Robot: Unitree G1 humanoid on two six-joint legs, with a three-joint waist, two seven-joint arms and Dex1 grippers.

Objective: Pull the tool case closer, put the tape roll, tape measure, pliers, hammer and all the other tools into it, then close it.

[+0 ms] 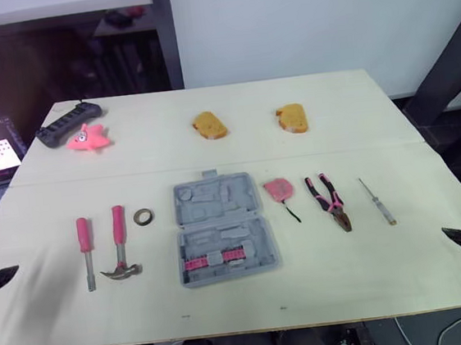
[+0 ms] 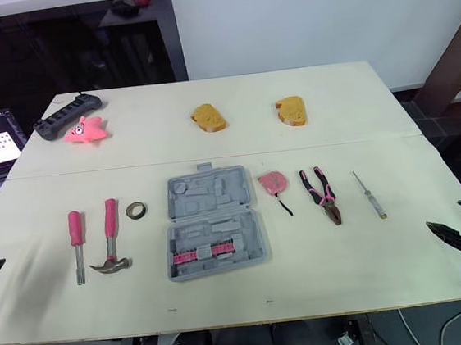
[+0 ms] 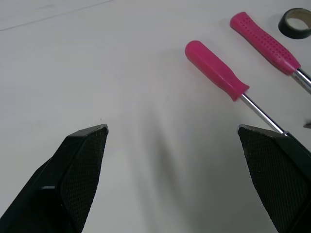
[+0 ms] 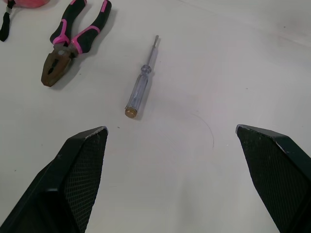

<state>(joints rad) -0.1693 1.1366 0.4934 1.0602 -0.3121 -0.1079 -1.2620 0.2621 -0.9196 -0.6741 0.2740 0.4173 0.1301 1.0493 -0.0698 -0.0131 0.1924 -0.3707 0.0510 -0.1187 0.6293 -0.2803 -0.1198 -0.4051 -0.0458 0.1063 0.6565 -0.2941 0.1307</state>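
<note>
Working left to right, my left gripper (image 3: 172,130) hangs over the near left part of the table (image 1: 251,294), fingers spread wide with nothing between them. Beside it I count one pink-handled screwdriver (image 1: 85,252), handle away from me and tip toward the near edge. Next is one hammer (image 1: 119,246), lying the same way with its head nearest me, then one tape roll (image 1: 143,217) lying flat. The single tool case (image 1: 222,226) sits mid-table in the near half. It is open flat with its long axis running away from me, the lid half farther and the tray half closer. Right of it come one tape measure (image 1: 278,190), one pliers (image 1: 330,203) with handles far and nose near, and one clear-handled screwdriver (image 1: 377,201) with its tip pointing away. My right gripper (image 4: 171,128) is by the right edge, also spread and empty. Along the far side I count one black power strip (image 1: 67,124), one pink toy (image 1: 88,138) and two slices of bread
</note>
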